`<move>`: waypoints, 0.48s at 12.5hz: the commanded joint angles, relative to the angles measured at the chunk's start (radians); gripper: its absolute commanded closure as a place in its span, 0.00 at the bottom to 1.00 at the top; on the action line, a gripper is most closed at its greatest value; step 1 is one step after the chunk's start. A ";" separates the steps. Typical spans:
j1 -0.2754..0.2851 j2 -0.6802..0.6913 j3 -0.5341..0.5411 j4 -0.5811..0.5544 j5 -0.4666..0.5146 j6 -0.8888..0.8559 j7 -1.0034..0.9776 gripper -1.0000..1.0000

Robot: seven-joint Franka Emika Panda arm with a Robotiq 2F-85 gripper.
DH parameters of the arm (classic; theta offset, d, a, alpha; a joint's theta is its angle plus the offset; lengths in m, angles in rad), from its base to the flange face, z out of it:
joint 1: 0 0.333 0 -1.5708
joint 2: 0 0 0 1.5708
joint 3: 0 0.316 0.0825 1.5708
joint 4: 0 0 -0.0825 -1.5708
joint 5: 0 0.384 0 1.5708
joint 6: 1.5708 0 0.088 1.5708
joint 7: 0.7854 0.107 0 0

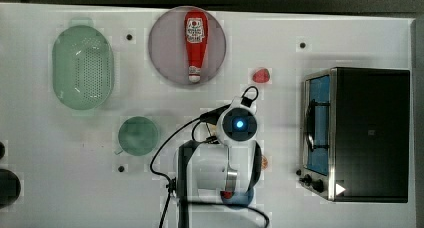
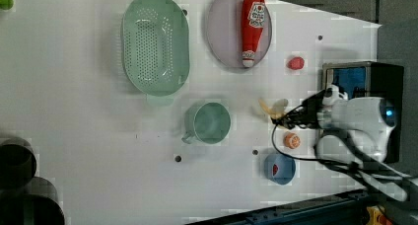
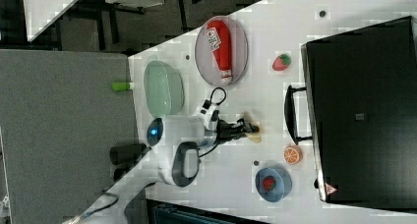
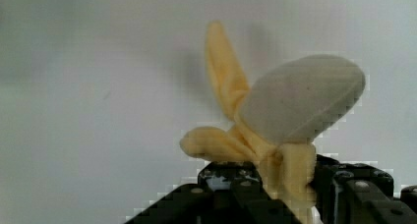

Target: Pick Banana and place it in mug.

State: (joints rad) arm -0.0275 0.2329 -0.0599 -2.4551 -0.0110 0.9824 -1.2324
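The banana [image 4: 295, 111] is half peeled, with pale flesh and yellow peel flaps spread out. My gripper [image 4: 285, 187] is shut on its lower peeled end, with a black finger on either side. In the left view the banana [image 2: 273, 109] sits at the tip of the gripper [image 2: 285, 119], to the right of the mug [image 2: 211, 122] with a gap of bare table between them. The mug [image 1: 138, 135] is a small green cup standing upright with nothing inside. The right view has the banana [image 3: 252, 130] at the gripper [image 3: 243, 128]. In the top view the arm covers the banana.
A pale-green colander [image 1: 82, 67] and a grey-purple plate [image 1: 165, 70] holding a ketchup bottle [image 1: 195, 43] lie at the back. A strawberry [image 1: 261, 76], an orange slice [image 2: 292, 140] and a blue bowl [image 2: 269, 162] sit near the arm. A toaster oven [image 1: 370, 133] stands on the top view's right.
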 commanded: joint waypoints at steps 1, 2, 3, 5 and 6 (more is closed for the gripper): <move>0.003 -0.252 0.012 0.063 -0.009 -0.233 -0.016 0.68; 0.004 -0.303 0.019 0.087 -0.009 -0.313 -0.014 0.68; 0.006 -0.344 0.030 0.108 -0.009 -0.375 -0.004 0.68; 0.010 -0.400 0.064 0.139 -0.008 -0.463 0.075 0.68; 0.014 -0.414 0.087 0.148 -0.006 -0.493 0.131 0.68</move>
State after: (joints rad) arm -0.0302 -0.2440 0.0147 -2.2852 -0.0115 0.5415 -1.1914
